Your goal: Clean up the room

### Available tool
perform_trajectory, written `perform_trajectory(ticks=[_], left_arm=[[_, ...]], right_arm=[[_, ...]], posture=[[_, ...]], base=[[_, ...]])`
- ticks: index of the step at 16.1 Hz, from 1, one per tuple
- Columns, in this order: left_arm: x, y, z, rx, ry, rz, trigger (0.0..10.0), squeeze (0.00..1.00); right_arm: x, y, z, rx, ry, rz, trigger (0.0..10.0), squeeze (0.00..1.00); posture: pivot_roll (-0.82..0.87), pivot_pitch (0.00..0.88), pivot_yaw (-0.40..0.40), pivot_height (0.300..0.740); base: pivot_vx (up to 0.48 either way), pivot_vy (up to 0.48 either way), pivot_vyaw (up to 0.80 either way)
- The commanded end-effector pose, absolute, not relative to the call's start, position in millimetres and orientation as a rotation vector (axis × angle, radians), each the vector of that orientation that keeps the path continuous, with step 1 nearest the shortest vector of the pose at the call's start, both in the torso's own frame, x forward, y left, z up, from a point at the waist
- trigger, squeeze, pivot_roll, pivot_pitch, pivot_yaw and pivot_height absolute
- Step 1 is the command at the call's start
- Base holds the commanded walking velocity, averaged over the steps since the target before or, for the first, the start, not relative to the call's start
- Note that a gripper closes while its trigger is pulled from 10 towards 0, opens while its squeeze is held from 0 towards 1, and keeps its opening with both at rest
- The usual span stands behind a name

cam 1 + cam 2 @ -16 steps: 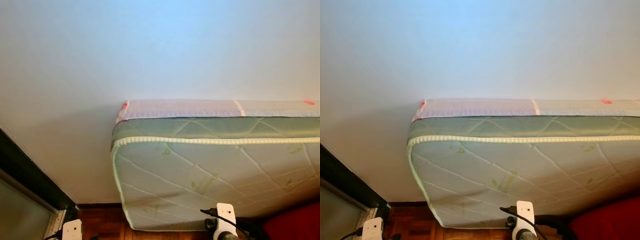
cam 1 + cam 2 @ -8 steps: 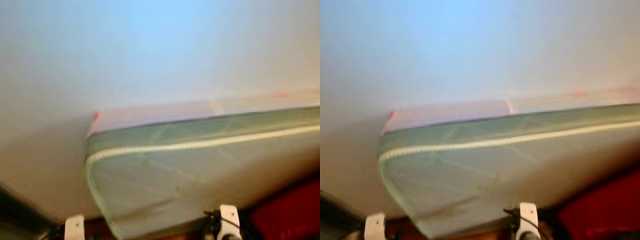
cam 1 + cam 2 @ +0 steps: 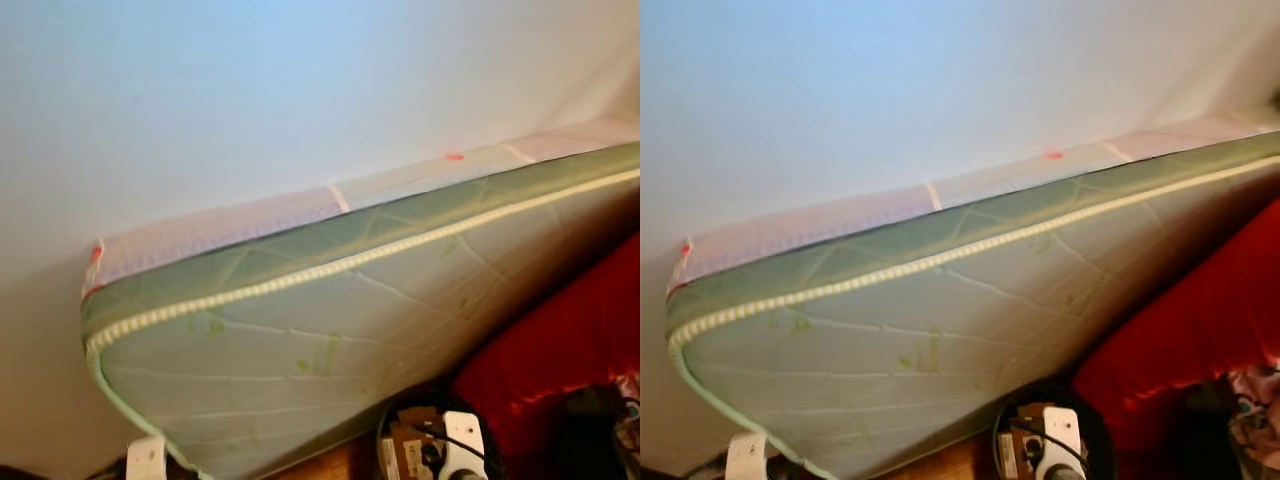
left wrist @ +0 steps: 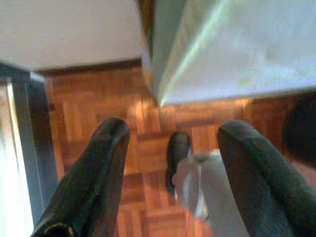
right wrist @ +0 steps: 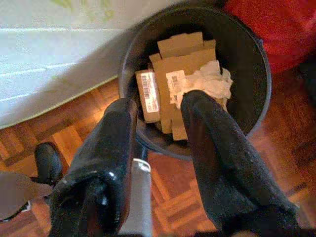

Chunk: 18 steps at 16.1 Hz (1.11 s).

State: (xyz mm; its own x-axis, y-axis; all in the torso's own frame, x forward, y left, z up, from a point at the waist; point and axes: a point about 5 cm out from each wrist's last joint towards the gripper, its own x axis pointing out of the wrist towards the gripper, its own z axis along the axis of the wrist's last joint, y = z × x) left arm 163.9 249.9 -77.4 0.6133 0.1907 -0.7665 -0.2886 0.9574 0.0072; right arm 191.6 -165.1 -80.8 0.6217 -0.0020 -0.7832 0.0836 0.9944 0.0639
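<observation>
- Swung rightward since a second ago: mattress [image 3: 330, 330] now tilted across the head views, red fabric [image 3: 555, 350] larger at the right, black bin [image 3: 1050, 425] newly visible at the bottom.
- Right gripper [image 5: 158, 111] hovering above the bin, fingers spread wide, holding nothing.
- Cardboard pieces [image 5: 177, 57] and crumpled white paper [image 5: 207, 81] lying inside the bin.
- Left gripper [image 4: 170, 131] spread wide over parquet floor [image 4: 94, 98], beside the mattress corner.

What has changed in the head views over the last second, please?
The camera swung right and tilted: the mattress now slants across the view, and a red cover looks larger and a bin of cardboard came into sight. The dark frame on the left left the picture. Nothing itself moved.
</observation>
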Motion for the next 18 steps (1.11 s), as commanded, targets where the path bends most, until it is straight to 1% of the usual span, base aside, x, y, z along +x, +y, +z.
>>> perform_trajectory(ticks=[1,5,18], left_arm=[[152.6,245.8,-85.4,-0.034,0.983,0.257,10.0,0.0],[152.9,245.6,-85.2,-0.036,0.98,0.252,10.0,0.0],[150.9,245.8,-85.8,-0.048,0.978,0.261,10.0,0.0]], right_arm=[[173.6,-152.8,-87.5,0.187,0.886,0.081,10.0,0.0],[173.7,-152.9,-87.5,0.187,0.887,0.082,10.0,0.0],[175.1,-154.5,-86.3,0.189,0.873,0.087,10.0,0.0]], posture=[[0.02,0.053,-0.008,0.74],[0.02,0.057,-0.008,0.74],[0.02,0.06,-0.013,0.74]], base=[[0.0,0.0,0.0],[0.0,0.0,0.0],[-0.269,0.0,0.0]])
